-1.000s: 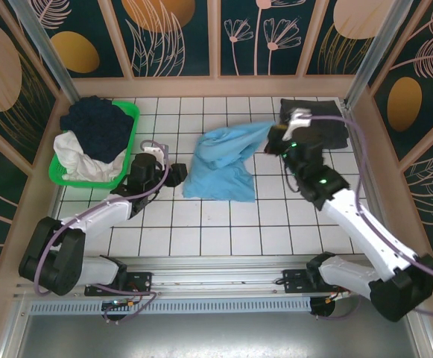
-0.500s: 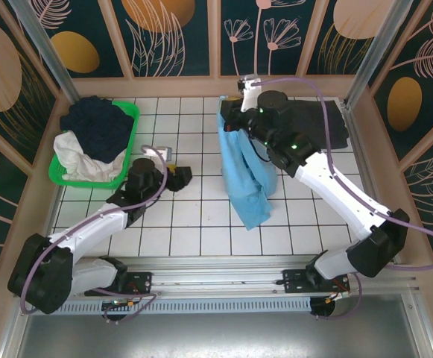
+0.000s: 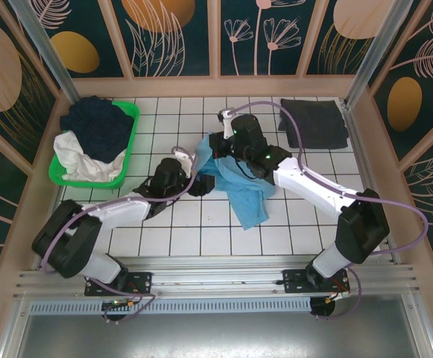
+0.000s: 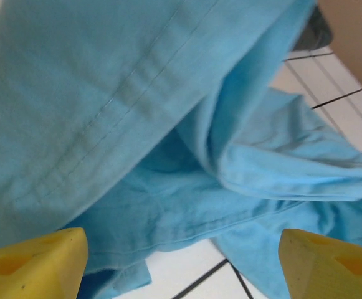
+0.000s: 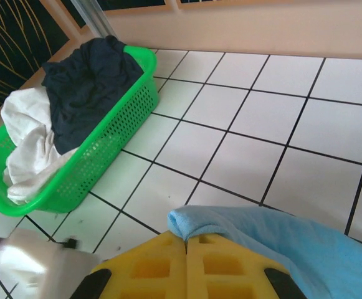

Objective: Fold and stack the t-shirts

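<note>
Blue cloth of the light blue t-shirt (image 3: 240, 195) hung from the clenched right jaws, its lower end bunched on the counter (image 3: 201, 239). The left jaws stood released just beside it. Spreading the shirt flat for folding seemed in hand, needing them to pinch a second corner.

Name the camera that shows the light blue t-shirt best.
Top external: the whole light blue t-shirt shows, hanging from the right gripper. Left wrist shows folds and a seam close up; right wrist, the pinched edge.
</note>
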You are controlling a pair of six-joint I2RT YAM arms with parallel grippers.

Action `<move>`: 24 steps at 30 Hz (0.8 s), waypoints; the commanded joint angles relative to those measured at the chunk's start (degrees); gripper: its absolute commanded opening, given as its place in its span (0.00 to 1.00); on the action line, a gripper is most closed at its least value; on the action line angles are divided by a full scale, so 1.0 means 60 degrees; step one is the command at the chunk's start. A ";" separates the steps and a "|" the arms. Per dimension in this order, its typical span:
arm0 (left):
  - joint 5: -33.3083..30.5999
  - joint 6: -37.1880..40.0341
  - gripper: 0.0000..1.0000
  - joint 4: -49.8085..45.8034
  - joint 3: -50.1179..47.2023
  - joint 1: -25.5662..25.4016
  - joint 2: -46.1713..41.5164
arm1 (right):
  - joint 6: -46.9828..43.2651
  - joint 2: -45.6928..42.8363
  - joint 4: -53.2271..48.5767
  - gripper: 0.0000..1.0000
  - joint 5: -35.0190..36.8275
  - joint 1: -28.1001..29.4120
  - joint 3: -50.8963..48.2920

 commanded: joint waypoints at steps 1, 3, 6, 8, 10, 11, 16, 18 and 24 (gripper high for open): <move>-0.0331 0.0372 0.80 -0.0018 0.0636 0.0015 0.0859 | 0.0150 -0.0968 0.0397 0.00 0.0298 -0.0038 0.0068; -0.0481 0.0428 0.78 -0.0100 0.0886 0.0015 0.1353 | 0.0081 -0.1493 0.0287 0.00 0.0361 -0.0064 -0.0068; -0.0222 0.0367 0.73 0.0020 0.1131 0.0009 0.1783 | 0.0048 -0.2097 0.0253 0.00 0.0344 -0.0240 -0.0412; -0.0269 0.0382 0.68 -0.0054 0.1308 0.0011 0.1938 | 0.0165 -0.2161 0.0193 0.02 0.0193 -0.0465 -0.0763; -0.0445 0.0420 0.65 -0.0297 0.1491 0.0017 0.2441 | 0.0384 -0.2050 -0.0020 0.28 0.0121 -0.0699 -0.1120; -0.0542 0.0435 0.64 -0.0424 0.1528 0.0013 0.2541 | 0.0450 -0.1995 -0.0213 0.35 0.0132 -0.0827 -0.1278; -0.0725 0.0228 0.69 -0.1129 0.1457 0.0008 0.2290 | 0.1104 -0.2827 -0.1140 0.50 0.1667 -0.0653 -0.2949; -0.1207 0.0244 0.74 -0.1340 0.1271 0.0019 0.2055 | 0.1674 -0.3722 -0.1211 0.52 0.2146 -0.0339 -0.4159; -0.2381 0.0374 0.77 -0.2294 0.1321 0.0044 0.2123 | 0.3420 -0.5688 -0.1630 0.51 0.2209 0.0548 -0.6820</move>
